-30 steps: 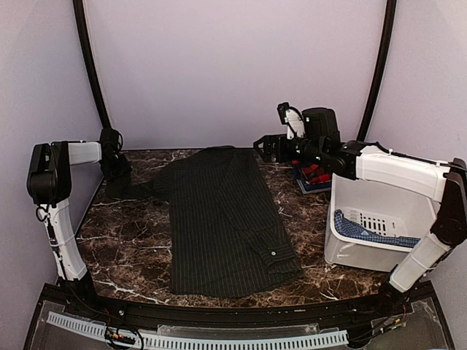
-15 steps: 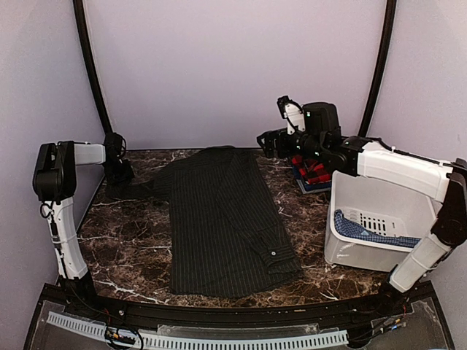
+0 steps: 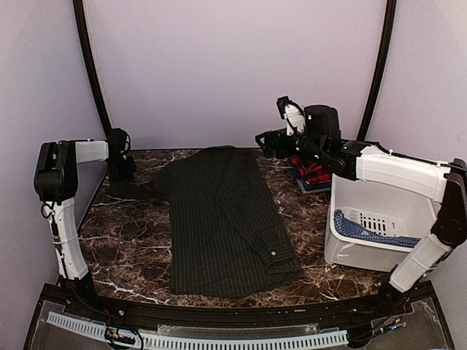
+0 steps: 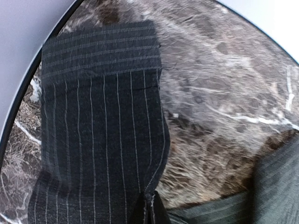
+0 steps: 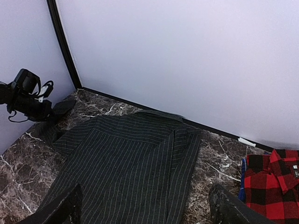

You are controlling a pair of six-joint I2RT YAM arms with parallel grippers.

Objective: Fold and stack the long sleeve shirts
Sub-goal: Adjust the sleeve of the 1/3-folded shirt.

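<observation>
The hem of the charcoal pinstripe shirt (image 3: 219,219) lies nearest, close to the front edge of the marble table (image 3: 124,248). The shirt is spread flat, running from there to the back wall. One sleeve is folded across its right side, with the buttoned cuff (image 3: 276,255) resting near the lower right corner. It lies just as it did a second ago.

To the right, near the shirt but apart from it, stands the white bin (image 3: 365,251) with a blue patterned cloth (image 3: 365,232) inside.

Further back on the left, the other sleeve (image 4: 103,140) stretches out flat toward the table's edge. The left gripper (image 3: 121,176) has shifted slightly inward and down onto it. Its jaws, apart a moment ago, are now pressed together on the sleeve's edge, as the left wrist view shows.

At the far side, the right gripper (image 5: 145,210) hovers above the table by the shirt's collar corner, a touch farther back than before. Its fingers (image 5: 60,207) are spread wide with nothing between them.

Behind the bin, at the far right, lies the red-and-black plaid shirt (image 5: 268,186), folded on top of something blue.
</observation>
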